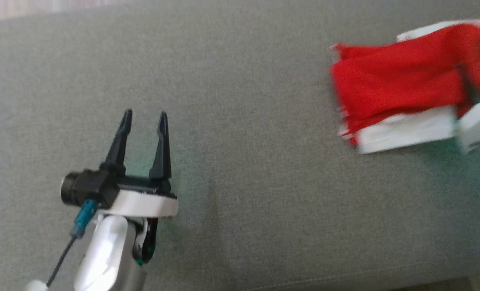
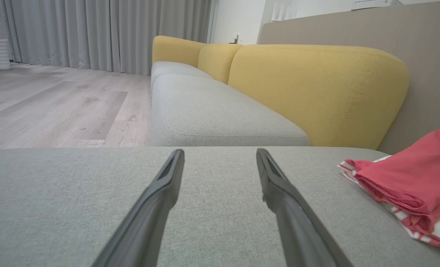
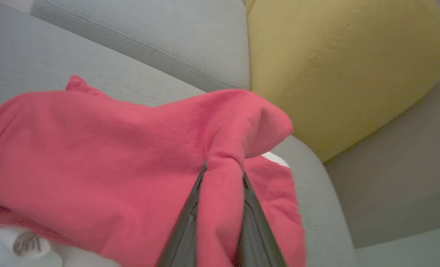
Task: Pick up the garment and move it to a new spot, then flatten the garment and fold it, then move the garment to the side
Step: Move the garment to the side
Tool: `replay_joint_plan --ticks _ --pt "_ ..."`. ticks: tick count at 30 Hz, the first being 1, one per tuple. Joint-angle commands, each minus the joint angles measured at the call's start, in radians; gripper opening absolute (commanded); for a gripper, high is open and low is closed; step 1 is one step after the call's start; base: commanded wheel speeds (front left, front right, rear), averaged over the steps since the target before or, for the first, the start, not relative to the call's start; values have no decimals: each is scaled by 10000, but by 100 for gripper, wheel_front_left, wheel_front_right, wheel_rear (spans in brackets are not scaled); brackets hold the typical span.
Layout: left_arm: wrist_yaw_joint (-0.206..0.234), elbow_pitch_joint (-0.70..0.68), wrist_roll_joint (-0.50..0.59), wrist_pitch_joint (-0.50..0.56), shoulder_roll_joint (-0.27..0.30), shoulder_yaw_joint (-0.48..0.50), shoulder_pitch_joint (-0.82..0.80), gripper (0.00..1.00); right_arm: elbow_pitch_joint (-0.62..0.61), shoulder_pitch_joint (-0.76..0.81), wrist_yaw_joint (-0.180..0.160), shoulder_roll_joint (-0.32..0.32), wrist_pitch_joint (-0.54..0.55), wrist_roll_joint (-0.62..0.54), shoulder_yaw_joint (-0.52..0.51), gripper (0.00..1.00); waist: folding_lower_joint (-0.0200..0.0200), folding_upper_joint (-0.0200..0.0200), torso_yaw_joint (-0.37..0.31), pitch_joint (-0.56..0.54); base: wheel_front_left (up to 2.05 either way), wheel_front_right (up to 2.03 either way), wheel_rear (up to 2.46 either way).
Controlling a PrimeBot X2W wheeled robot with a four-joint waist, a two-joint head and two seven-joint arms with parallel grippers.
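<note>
Red folded garment (image 1: 397,81) sat pinched in the right pincer (image 3: 223,170), left pincer (image 1: 145,113) open; the move aside seemed in hand, needing folds kept intact

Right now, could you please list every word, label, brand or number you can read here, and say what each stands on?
None can be read.
White tag on the garment, right wrist view: dark print, too blurred to read.
The grey sofa seat bears no lettering.

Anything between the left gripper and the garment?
Nothing. In the head view, only bare grey cushion lies between the open left gripper and the folded red garment.
</note>
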Motion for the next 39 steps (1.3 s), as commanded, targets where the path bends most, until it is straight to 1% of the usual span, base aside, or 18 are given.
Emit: replay_joint_plan --ticks 1,5,10,12,17,25,26,27,28,31,34,39 --pt "-53 -364 88 -51 70 238 -498 100 -346 -370 -7 -632 28 60 -91 0 -1 0 -31 433 0 0 0" --pt "-128 -301 113 -51 70 199 -714 100 -167 -755 -7 -1444 132 103 -525 0 -1 0 38 792 0 0 0" --pt "-189 -222 96 -51 70 231 -850 100 156 -1055 -7 -1802 236 63 -1216 0 -1 0 167 992 0 0 0" --pt "-191 -240 75 -51 70 273 -847 100 369 -1131 -7 -1828 252 7 -1687 0 -1 0 207 1049 0 0 0" --pt "-198 -285 146 -51 70 404 -806 100 633 -1181 -7 -1756 169 -202 -2320 0 -1 0 170 1145 0 0 0" --pt "-269 -276 315 -51 70 600 -737 100 697 -1233 -7 -1420 6 -352 -2744 0 -1 0 63 1195 0 0 0" --pt "-278 -266 327 -51 70 612 -736 100 688 -1234 -7 -1366 -10 -412 -2802 8 -1 0 59 1185 0 0 0" --pt "-282 -256 336 -51 70 618 -737 100 712 -1227 -7 -1292 26 -430 -2890 62 -1 0 58 1166 0 0 0" --pt "-284 -247 335 -51 70 618 -743 100 692 -1229 -7 -1230 -13 -455 -2999 100 -1 0 61 1143 0 0 0" --pt "-270 -228 284 -51 70 605 -745 100 539 -1206 -7 -1019 -201 -510 -3258 100 -1 0 86 999 0 0 0" --pt "-235 -202 197 -51 70 612 -675 100 250 -1145 -7 -723 -348 -617 -3254 100 -1 0 101 746 0 0 0" --pt "-120 -288 109 -51 70 680 -437 100 -532 -1039 -7 109 -624 -583 -2957 100 -1 0 126 102 0 0 0"
